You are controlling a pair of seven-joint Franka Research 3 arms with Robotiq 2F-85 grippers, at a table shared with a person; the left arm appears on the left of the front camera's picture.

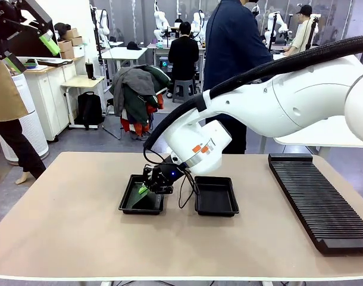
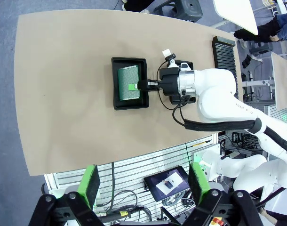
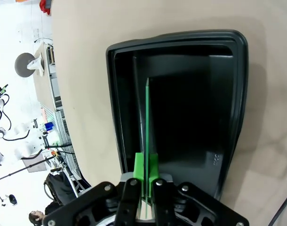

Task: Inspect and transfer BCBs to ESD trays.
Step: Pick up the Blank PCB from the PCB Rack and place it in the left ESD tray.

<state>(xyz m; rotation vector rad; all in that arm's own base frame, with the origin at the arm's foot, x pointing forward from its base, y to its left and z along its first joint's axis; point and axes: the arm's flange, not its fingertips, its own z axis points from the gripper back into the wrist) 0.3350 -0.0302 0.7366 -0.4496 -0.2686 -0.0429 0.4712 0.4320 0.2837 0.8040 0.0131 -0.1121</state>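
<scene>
Two black ESD trays sit side by side mid-table. The left tray [image 1: 127, 202] [image 2: 116, 101] [image 3: 230, 94] holds a green BCB [image 1: 140, 192] [image 2: 127, 82], lying low over its floor; in the right wrist view the BCB [image 3: 147, 113] shows edge-on as a thin line. My right gripper [image 1: 147, 189] [image 2: 134, 86] [image 3: 146, 172] reaches across into this tray, its green pads shut on the board's near edge. The other tray [image 1: 216, 195] has nothing in it and lies partly under the right arm. My left gripper [image 1: 31, 52] [image 2: 144, 183] hangs open high above the table's left side, holding nothing.
A long black ribbed rack [image 1: 318, 202] [image 2: 224, 54] lies along the table's right side. A person in a dark blue top [image 1: 232, 47] stands at the far edge. Bare tabletop [image 1: 68, 226] spreads left of and in front of the trays.
</scene>
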